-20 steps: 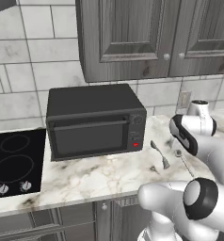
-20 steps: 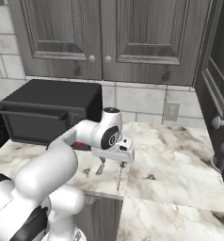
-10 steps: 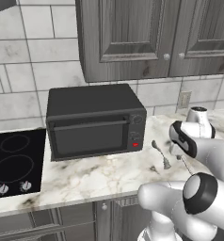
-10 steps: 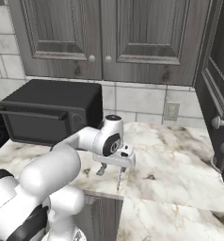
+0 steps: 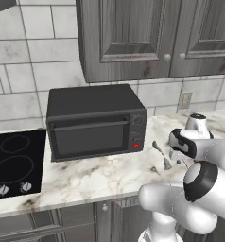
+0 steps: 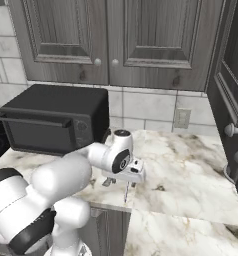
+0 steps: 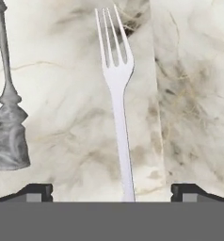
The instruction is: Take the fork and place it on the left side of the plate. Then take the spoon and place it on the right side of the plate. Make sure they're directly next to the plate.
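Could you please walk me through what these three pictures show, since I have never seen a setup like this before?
It is a rendered kitchen with a white robot arm on a mobile base. Two pictures come from cameras on the base, behind the arm to its left and right; the third looks along its hand. On the marble counter stand a dark microwave, with a spoon and a fork lying nearby. The tool is open, one fingertip either side of the fork's handle, holding nothing.
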Controlling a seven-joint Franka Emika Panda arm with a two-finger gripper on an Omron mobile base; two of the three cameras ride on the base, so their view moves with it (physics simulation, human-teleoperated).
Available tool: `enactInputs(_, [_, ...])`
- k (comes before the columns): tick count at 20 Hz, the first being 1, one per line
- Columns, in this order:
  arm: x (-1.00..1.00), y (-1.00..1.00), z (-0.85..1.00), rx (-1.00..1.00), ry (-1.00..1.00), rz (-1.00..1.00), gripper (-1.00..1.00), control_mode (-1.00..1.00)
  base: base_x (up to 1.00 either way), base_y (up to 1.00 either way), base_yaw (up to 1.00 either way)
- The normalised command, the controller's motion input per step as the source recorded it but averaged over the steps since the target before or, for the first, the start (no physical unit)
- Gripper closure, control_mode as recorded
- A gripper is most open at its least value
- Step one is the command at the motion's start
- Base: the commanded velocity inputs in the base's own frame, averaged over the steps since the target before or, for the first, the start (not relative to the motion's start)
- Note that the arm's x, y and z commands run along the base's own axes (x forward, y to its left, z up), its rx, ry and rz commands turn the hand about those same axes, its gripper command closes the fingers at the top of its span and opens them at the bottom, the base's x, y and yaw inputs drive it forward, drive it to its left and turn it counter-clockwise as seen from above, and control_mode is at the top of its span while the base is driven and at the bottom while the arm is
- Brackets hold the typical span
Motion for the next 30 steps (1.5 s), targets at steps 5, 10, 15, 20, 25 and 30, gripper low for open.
enactInputs(5, [0.18, -0.21, -0.2, 0.0, 0.0, 0.04, -1.0, -1.0, 0.0, 0.0, 0.0])
enactInputs(10, [0.19, 0.0, -0.22, 0.0, 0.0, 0.04, -1.0, -1.0, 0.0, 0.0, 0.0])
enactInputs(15, [0.16, 0.0, -0.22, 0.0, 0.0, 0.04, -1.0, -1.0, 0.0, 0.0, 0.0])
enactInputs(20, [0.03, 0.0, -0.25, 0.0, 0.0, 0.04, 1.0, -1.0, 0.0, 0.0, 0.0])
enactInputs(25, [-0.08, 0.01, 0.07, 0.0, 0.0, 0.02, 1.0, -1.0, 0.0, 0.0, 0.0])
enactInputs(30, [-0.26, 0.0, 0.44, 0.0, -0.06, 0.06, 1.0, -1.0, 0.0, 0.0, 0.0])
